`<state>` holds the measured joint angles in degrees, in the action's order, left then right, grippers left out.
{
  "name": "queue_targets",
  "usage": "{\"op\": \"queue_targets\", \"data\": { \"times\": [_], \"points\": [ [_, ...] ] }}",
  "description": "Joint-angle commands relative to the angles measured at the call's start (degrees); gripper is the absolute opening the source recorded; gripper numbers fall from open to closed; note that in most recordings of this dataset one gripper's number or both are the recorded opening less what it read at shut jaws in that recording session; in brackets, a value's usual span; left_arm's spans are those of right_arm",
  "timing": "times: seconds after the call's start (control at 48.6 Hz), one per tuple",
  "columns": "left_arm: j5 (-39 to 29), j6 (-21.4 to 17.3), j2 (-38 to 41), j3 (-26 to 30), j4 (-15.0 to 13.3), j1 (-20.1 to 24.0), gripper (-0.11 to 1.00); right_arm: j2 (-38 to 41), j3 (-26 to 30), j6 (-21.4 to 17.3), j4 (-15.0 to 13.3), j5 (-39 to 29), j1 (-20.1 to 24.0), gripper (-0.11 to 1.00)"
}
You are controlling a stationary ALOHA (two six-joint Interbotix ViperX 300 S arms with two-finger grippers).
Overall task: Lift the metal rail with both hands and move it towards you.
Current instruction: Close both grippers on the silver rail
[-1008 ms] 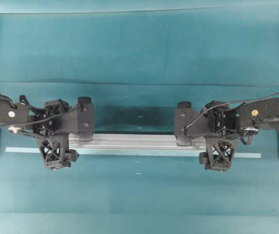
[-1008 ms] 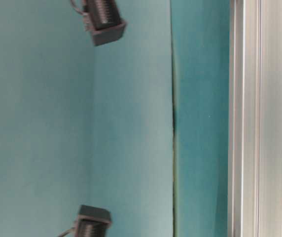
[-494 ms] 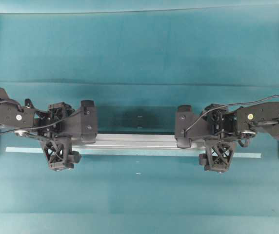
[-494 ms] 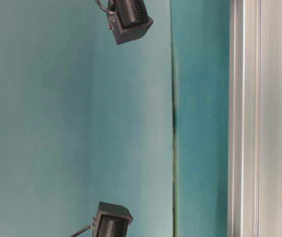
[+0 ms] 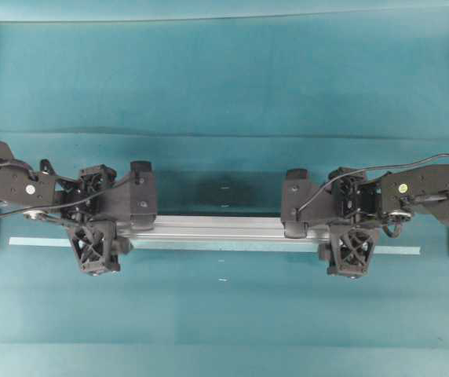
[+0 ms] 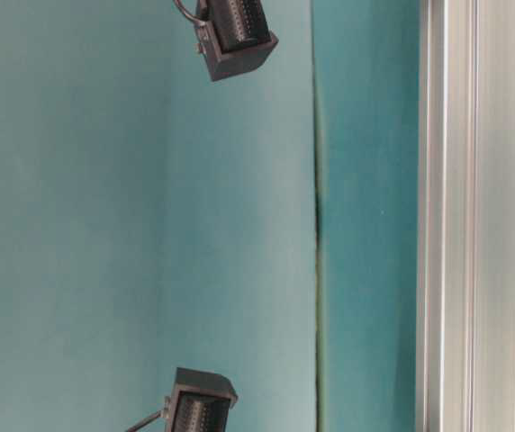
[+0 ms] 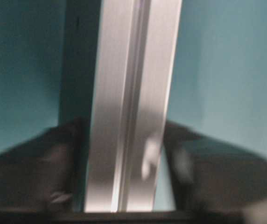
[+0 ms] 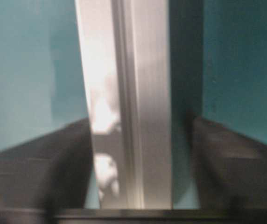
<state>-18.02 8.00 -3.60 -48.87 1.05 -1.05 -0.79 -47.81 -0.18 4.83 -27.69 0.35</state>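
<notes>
From overhead, the metal rail [image 5: 220, 228] lay flat across the middle of the table [image 5: 224, 78], a long straight silver extrusion with lengthwise grooves, its matte face catching soft light. Just on its near side ran a thinner, flat pale tape strip [image 5: 44, 242], poking out past both ends of the rail. The table was covered in dull teal cloth with a faint crease running across it beyond the rail. The left hand [image 5: 99, 228] straddled the rail's left end, its black lattice-patterned fingers [image 5: 93, 250] showing on the near side; the right hand [image 5: 350, 228] straddled the right end in the same way. Both had boxy black bodies with trailing cables.

In the table-level view, which was turned on its side, the rail [image 6: 478, 216] filled the right edge as ribbed, brushed aluminium. Two dark boxy parts with ridged faces showed above and below against the teal.

From the left wrist, the rail [image 7: 131, 107] ran straight away between two blurred black fingers [image 7: 31, 172]. The jaws stood narrow, each finger close against a side of the bar, though blur hid whether they truly pressed it.

From the right wrist, the rail [image 8: 129, 102] showed a bright smeared reflection, with dark fingers [image 8: 231, 163] flanking it narrowly; a thin gap seemed to remain at the right, so I could not tell if it was gripped.
</notes>
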Motion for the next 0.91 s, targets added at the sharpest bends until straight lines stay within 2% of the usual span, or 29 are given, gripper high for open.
{"op": "queue_targets", "data": {
  "times": [0.0, 0.041, 0.082, 0.885],
  "points": [
    [1.2, 0.1, -0.4, 0.4, 0.1, -0.1, 0.37, 0.4, 0.4, 0.1, 0.0, -0.1, 0.1, 0.52],
    [1.6, 0.1, -0.4, 0.4, 0.1, -0.2, 0.3, 0.3, 0.4, 0.1, 0.2, -0.2, 0.1, 0.41],
    [1.9, 0.0, -0.4, 0.4, 0.1, -0.1, 0.3, 0.4, 0.3, 0.0, 0.4, -0.2, 0.2, 0.37],
    [1.1, -0.4, -0.9, 0.2, 0.1, 0.2, 0.3, 0.4, 1.0, -1.6, 1.1, -0.9, -0.4, 0.37]
  ]
}}
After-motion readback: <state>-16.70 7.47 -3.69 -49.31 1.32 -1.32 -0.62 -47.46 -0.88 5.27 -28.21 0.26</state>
